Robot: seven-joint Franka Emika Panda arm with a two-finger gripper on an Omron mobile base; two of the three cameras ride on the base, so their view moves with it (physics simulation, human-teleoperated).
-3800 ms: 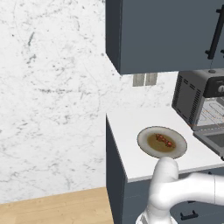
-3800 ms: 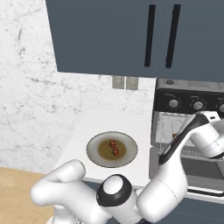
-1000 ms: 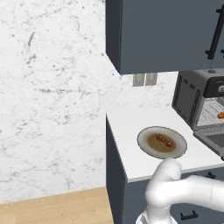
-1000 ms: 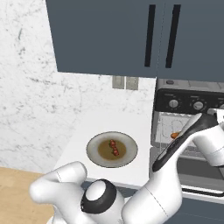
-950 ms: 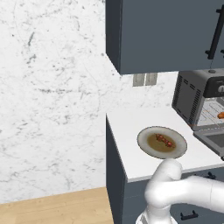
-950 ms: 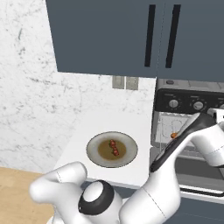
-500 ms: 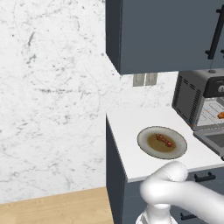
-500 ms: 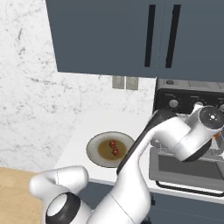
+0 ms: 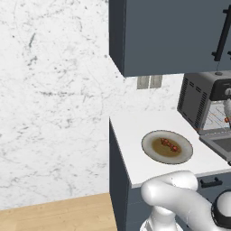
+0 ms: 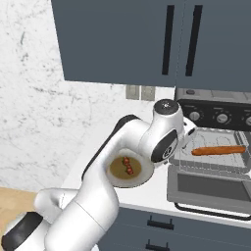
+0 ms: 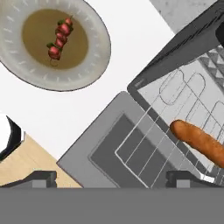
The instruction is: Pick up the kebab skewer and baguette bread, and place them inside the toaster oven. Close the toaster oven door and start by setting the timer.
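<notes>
Long smooth orange-brown baguette bread (image 10: 218,150) now lies on the wire rack inside the boxy dark grey-black toaster oven (image 10: 214,147), no longer carried by the arm as it was a few seconds back; gripper (image 11: 111,177) stands spread wide and empty, its two dark tips over the lowered grey-framed toaster oven door (image 11: 105,151); over the last half second the arm has swung from the oven side toward the left, its white wrist now standing over the counter between oven and plate; the short kebab skewer (image 11: 59,38) of red and dark greenish chunks sits untouched on the round grey dinner plate (image 11: 94,57), left of the oven on the white counter (image 9: 131,135); judgement: bread step done, skewer pick next; door open, timer unset.
</notes>
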